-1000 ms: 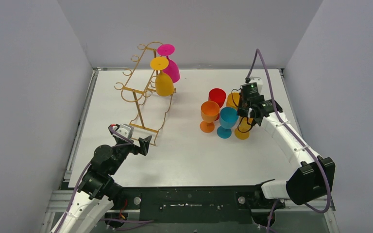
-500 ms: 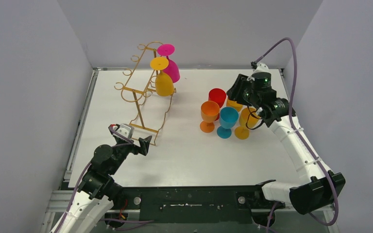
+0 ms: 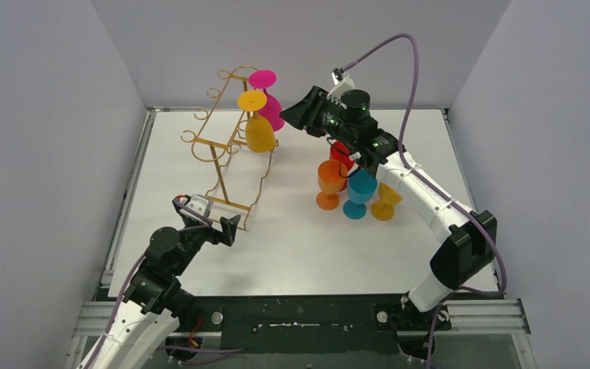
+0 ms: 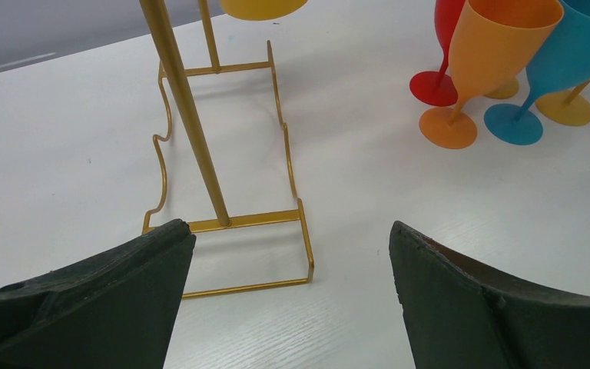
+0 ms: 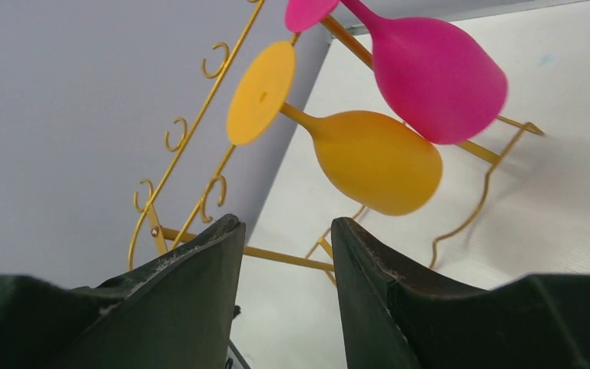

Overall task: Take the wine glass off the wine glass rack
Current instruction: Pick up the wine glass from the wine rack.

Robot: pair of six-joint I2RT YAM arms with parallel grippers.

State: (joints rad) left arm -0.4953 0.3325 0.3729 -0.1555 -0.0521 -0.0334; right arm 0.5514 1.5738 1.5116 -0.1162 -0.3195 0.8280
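Jaws apart and empty, the right gripper (image 3: 298,115) is swung from the standing glasses (image 3: 359,188) to the rack (image 3: 217,146), presumably for the yellow glass (image 3: 260,133); the left gripper (image 3: 229,228) is wide apart.

You are looking at a robotics lab test cell rather than a home or a bar. Plain grey panels (image 3: 46,154) are closing in a bare white tabletop (image 3: 299,238) on three sides, like a purpose-built enclosure. The left arm (image 3: 161,261) and the right arm (image 3: 430,207) are sitting bolted to a dark base plate (image 3: 307,315) beside aluminium framing (image 3: 476,311) at the near edge, and a purple cable (image 3: 415,65) is looping openly off the right one. The only furnishings are standing in as props: a gold wine glass rack (image 4: 192,131) and a cluster of brightly coloured glasses (image 3: 360,187).
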